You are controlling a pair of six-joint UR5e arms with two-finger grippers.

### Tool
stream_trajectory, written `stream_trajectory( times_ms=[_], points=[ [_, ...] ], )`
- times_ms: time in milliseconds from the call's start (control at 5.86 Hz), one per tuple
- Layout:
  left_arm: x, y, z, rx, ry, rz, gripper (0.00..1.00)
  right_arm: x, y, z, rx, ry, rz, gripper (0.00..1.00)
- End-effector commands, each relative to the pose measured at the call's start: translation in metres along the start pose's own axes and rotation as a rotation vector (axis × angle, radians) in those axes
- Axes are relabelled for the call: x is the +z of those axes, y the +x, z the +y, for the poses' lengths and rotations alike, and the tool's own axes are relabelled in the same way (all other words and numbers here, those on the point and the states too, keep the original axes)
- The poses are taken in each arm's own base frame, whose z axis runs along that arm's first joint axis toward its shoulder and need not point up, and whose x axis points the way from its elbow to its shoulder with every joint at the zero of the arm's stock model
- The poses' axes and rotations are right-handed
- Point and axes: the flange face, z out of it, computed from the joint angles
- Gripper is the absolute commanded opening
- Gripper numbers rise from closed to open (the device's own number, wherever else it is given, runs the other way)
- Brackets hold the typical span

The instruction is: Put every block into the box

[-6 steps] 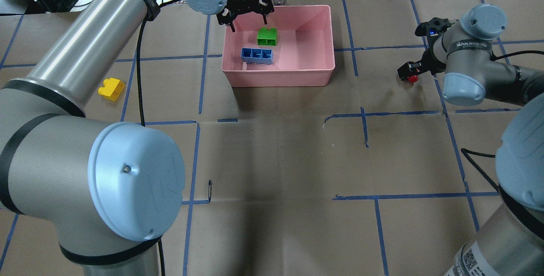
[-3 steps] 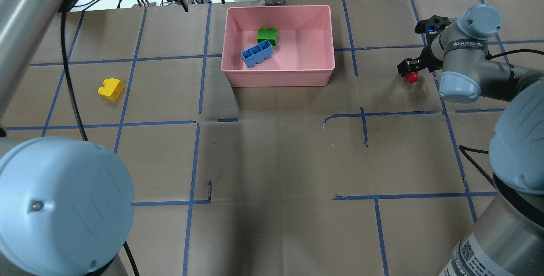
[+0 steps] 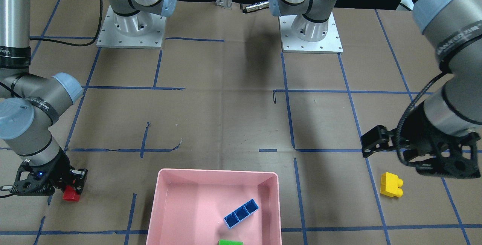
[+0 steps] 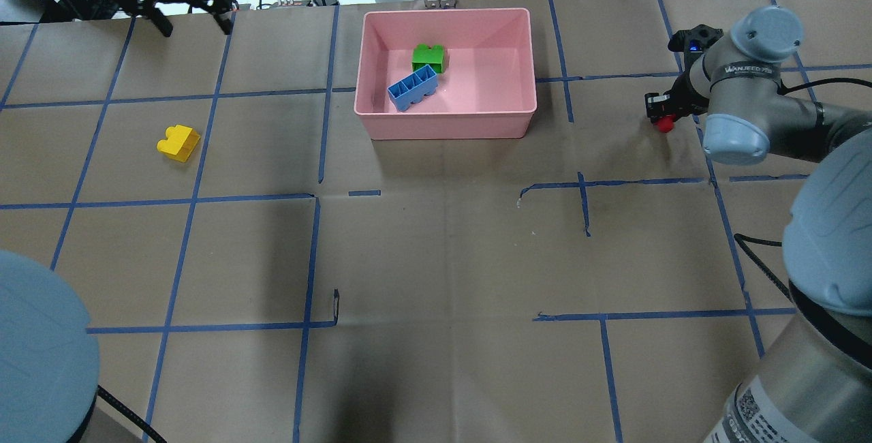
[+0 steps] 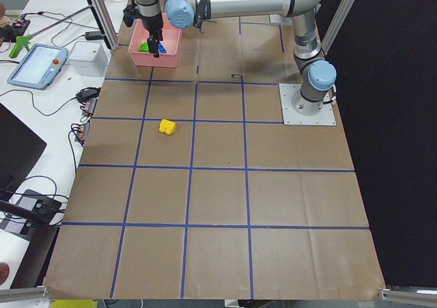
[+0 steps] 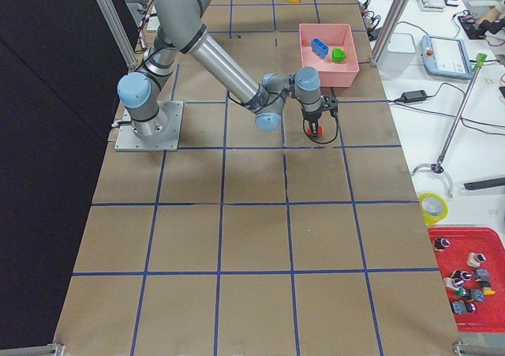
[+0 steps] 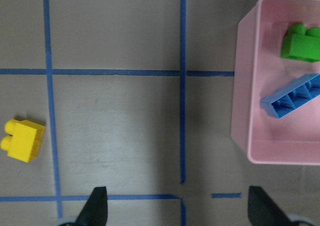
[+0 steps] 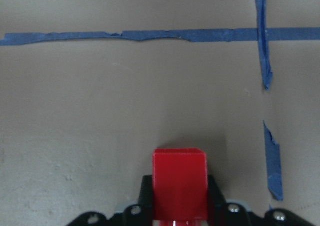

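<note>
Overhead exterior view: the left gripper has swung away from the pink box, where it hung a second ago, and now sits high over the far left of the paper-covered table. Its jaws are spread wide with nothing between them. Its wrist camera looks straight down on bare paper, with the box at one edge and the yellow block at the other.

Inside the box, the blue block has turned from square-on to a slant. It lies hollow side up, one end against or just beside the green block. So two of the four blocks are home.

The right gripper has barely shifted. It is low at the table, well to the box's right, with its jaws drawn in narrow on the red block. The wrist view shows that block pinched squarely between them. Whether it has cleared the paper I cannot tell.

My reading is that the left arm has finished its drop and is heading for the yellow block, which lies alone, well apart from the box. The right arm seems about to lift and carry the red block over the rim. Those two deliveries would finish the job
</note>
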Motion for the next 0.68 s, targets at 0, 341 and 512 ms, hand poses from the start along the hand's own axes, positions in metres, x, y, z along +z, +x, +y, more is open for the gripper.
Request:
stream_trajectory(
  times_ms=[0,341,512],
  points=[
    [0.019,-0.109,0.047,0.156,-0.041,0.032,0.99,-0.051,-0.002,-0.015,-0.002,-0.012,-0.005,0.03],
    [0.044,-0.147,0.042,0.251,-0.051,0.015,0.99,-0.191,-0.082,-0.054,-0.11,0.071,-0.121,0.02],
    [0.066,-0.139,0.019,0.255,-0.029,-0.002,0.99,-0.24,-0.174,-0.071,-0.233,0.19,-0.336,0.03]
  ],
)
